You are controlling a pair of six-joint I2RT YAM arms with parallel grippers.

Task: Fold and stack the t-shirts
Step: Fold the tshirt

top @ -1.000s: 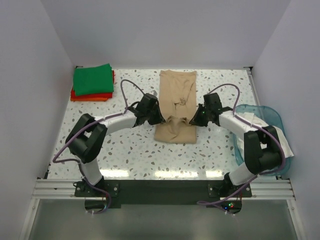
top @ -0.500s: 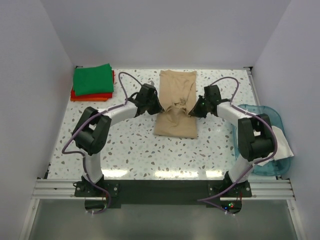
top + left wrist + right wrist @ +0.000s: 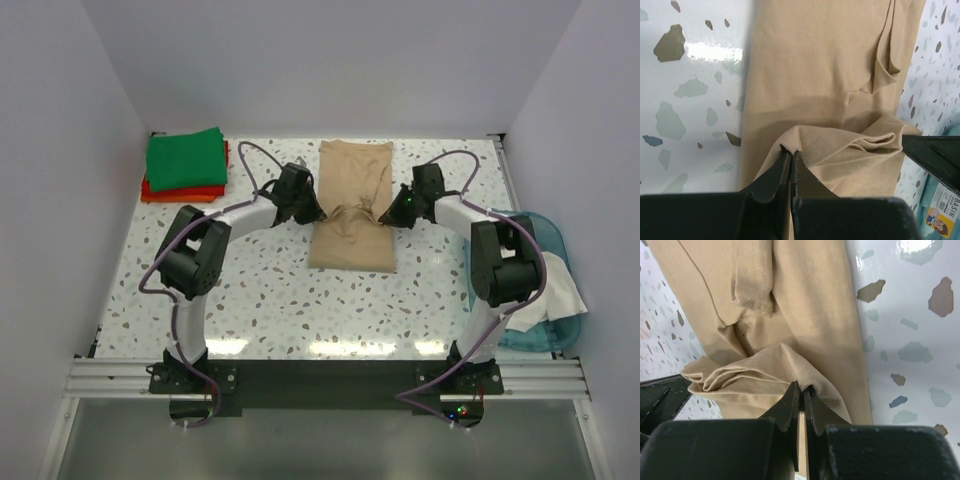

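Note:
A tan-beige t-shirt (image 3: pixel 352 195) lies lengthwise at the middle of the table, folded into a narrow strip. My left gripper (image 3: pixel 312 211) is shut on its near hem at the left corner (image 3: pixel 791 148). My right gripper (image 3: pixel 391 213) is shut on the same hem at the right corner (image 3: pixel 801 386). Both hold the hem lifted and carried toward the far end, over the strip's middle. A bright green t-shirt (image 3: pixel 186 157) lies folded on a red-orange one (image 3: pixel 181 192) at the far left. A whitish t-shirt (image 3: pixel 556 290) sits in the tub.
A translucent blue plastic tub (image 3: pixel 535 226) stands at the table's right edge, beside the right arm. White walls close in the table on the left, far and right sides.
Both grippers have carried the tan shirt's near hem away from me, from the near end up over the shirt's middle. The arms have stretched farther out.

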